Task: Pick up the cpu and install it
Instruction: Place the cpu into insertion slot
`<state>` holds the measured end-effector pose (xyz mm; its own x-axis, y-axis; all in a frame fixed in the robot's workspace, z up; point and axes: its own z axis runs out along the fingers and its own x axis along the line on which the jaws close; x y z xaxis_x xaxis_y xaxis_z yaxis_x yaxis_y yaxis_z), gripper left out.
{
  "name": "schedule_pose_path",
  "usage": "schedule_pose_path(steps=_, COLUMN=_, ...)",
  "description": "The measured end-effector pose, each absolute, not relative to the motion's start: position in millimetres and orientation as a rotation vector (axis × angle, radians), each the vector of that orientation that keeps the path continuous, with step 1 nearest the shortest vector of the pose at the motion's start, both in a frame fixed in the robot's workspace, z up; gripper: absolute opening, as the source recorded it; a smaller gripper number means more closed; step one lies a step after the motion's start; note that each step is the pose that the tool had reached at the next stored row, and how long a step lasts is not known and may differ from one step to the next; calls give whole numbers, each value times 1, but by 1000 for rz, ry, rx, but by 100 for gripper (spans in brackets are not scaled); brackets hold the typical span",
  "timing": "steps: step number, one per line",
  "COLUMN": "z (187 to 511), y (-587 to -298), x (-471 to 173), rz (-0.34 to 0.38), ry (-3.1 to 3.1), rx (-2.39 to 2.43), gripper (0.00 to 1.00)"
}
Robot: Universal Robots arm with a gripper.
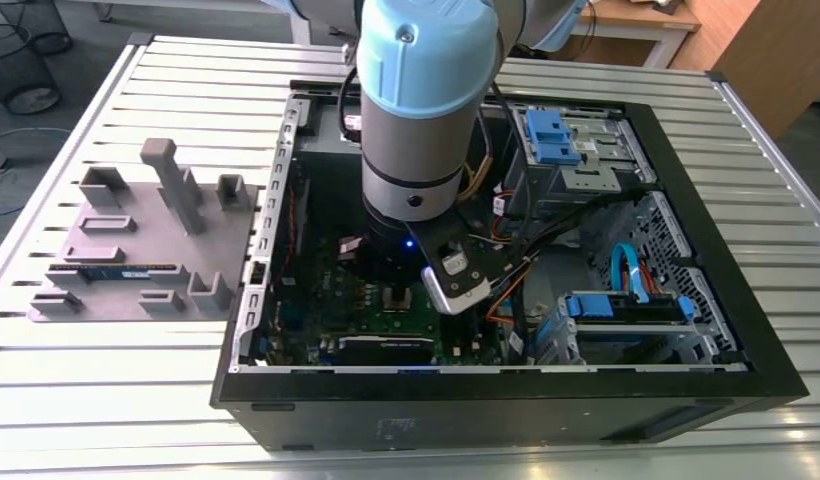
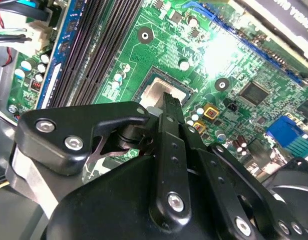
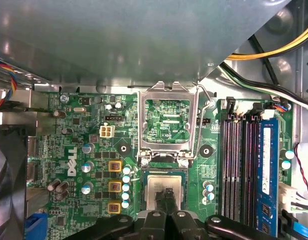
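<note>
Gripper (image 3: 166, 196) and socket region, wrist views nearest, exterior view farthest.

The black fingers are drawn together with nothing between them. In both wrist views their tips stand over the middle of the cpu (image 3: 155, 190); whether they touch it cannot be told.

The cpu lies flat and square inside the socket (image 2: 146, 75), silvery top upward, and appears level with the dark frame around it.

Just beyond it, the metal load plate (image 3: 141, 120) stands swung open, green board showing through its window. Its wire lever (image 3: 206, 107) is released alongside, so the chip is placed but not yet clamped.

The green motherboard (image 3: 88, 125) spreads around the socket. Its dark memory slots (image 3: 236, 160) lie to one side, with one blue memory stick (image 3: 268, 165) seated.

In the exterior view the arm (image 1: 417, 100) reaches straight down into the open computer case (image 1: 770, 380). The case lies on a slatted table (image 1: 117, 400). A grey fixture tray (image 1: 130, 240) sits well apart, toward the exterior view's left.

Handling, by judgement:
- The cpu is probably very light, stiff and thin.
- Its metal top looks smooth and likely slick, offering little friction to pads.
- The underside contacts and the socket beneath are presumably fragile, so tilting, dragging or pressing unevenly could do damage.
- The safest hold is across two opposite edges at the pale rim, keeping the chip level, with light closing force.
</note>
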<state>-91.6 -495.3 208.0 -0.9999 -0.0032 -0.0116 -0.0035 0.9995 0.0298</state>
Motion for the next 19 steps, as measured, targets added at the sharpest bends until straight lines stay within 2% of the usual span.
schedule_pose_path(steps=19, z=209, y=-495, x=-92, rz=45, ry=3130, rx=-5, gripper=11)
